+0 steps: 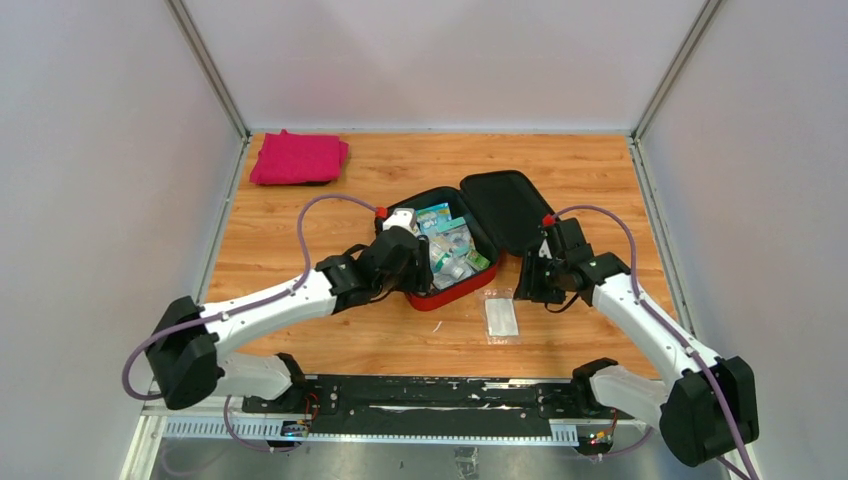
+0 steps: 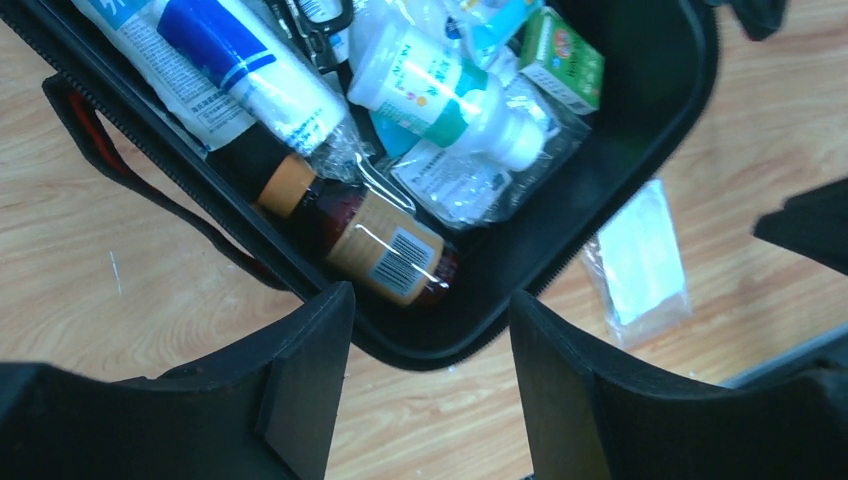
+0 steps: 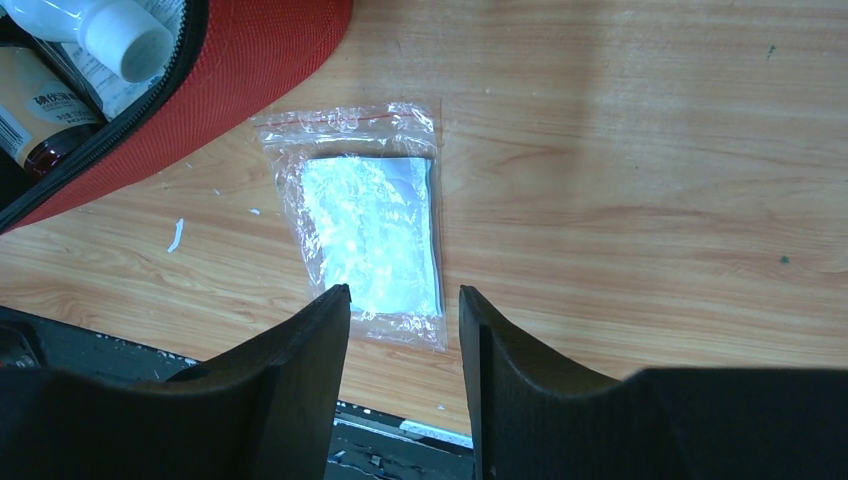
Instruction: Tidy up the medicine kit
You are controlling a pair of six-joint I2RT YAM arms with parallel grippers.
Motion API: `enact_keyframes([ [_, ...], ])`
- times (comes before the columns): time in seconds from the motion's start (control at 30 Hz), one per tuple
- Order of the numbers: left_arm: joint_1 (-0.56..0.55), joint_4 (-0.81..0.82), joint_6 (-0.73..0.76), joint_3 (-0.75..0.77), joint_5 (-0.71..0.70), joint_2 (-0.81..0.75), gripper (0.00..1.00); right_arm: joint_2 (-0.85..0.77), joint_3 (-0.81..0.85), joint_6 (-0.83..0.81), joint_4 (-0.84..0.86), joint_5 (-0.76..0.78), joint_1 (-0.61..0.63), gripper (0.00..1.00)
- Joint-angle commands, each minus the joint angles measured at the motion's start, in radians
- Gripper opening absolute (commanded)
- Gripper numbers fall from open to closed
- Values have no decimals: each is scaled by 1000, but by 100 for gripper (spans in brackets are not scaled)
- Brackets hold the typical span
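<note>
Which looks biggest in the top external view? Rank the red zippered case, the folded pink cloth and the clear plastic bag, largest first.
Largest: the red zippered clamshell case, lying open.
Middle: the folded pink cloth, though farther from the camera.
Smallest: the clear plastic zip bag.

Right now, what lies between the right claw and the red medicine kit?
A clear plastic bag with white contents, flat on the table; the right wrist view shows it just ahead of the right claw.

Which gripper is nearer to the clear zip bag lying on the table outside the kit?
Right. The right gripper hangs open just over the clear zip bag's end; the left gripper, open too, is over the medicine kit's near rim, farther off.
</note>
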Motion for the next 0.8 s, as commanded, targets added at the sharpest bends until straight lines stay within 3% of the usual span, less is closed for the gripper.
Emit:
enact_keyframes([
  [0.0,37,33,38,15,66,74,63,-24,-32,-5,-9,-8,-16,49],
  [0.3,145,-60,123,41,91,162,62,-20,-41,-6,-3,-10,-16,49],
  [0.77,322,-232,230,-29,-60,93,62,1,-29,-1,-1,19,-16,47],
])
